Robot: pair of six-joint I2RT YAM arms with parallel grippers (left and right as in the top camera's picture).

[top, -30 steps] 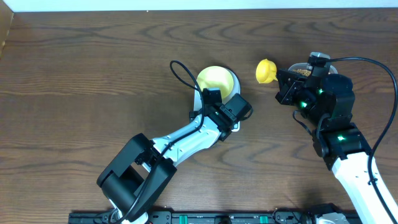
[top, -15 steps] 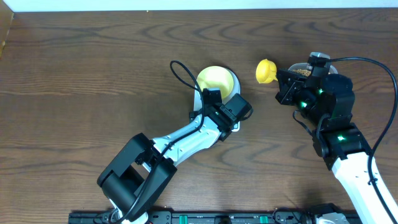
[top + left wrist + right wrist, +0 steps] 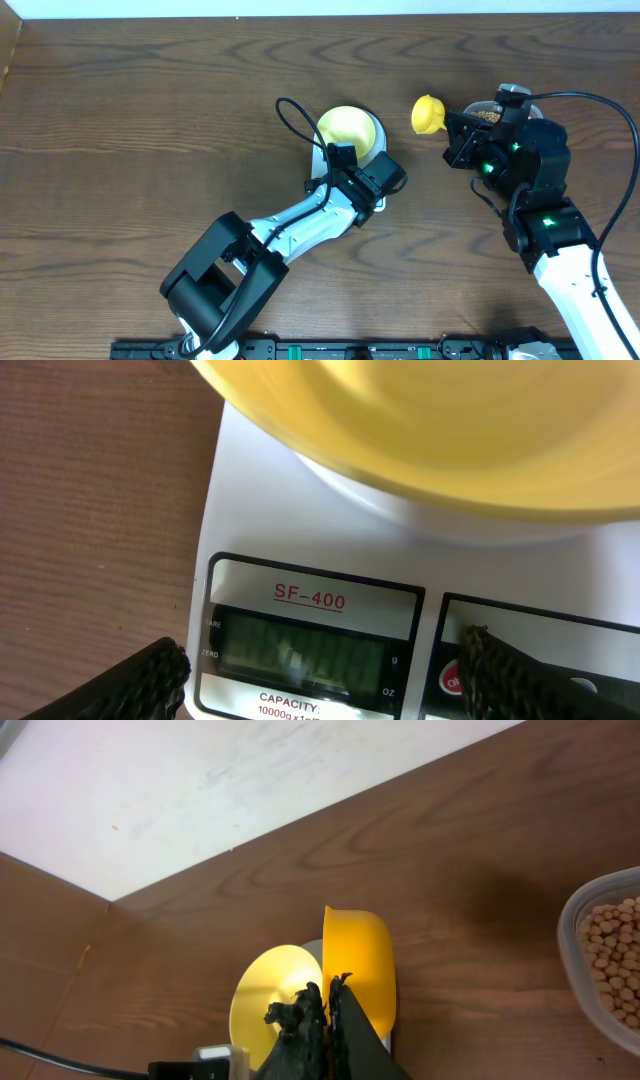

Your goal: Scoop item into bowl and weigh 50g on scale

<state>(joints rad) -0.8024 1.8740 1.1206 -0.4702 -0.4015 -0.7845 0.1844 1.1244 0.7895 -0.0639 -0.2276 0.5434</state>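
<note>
Dark wood-grain worktop [image 3: 150,120], seen from above. Over the last second nothing has visibly moved: both arms hold their places, so the weighing looks paused, with no beans showing in the bowl.

One pale-yellow bowl [image 3: 345,127] sits on one white scale [image 3: 300,530], just past centre towards 12 o'clock. The left claw [image 3: 325,675] hovers at the scale's front edge, its fingers wide apart and holding nothing. The display [image 3: 300,650] is too blurred to read.

At 3 o'clock from the bowl, one yellow scoop [image 3: 428,114] hangs above the wood with the right claw [image 3: 322,1020] clamped on its handle. One clear container [image 3: 575,935] lies further towards 3 o'clock. It holds the tan beans [image 3: 612,945], too many to count.
</note>
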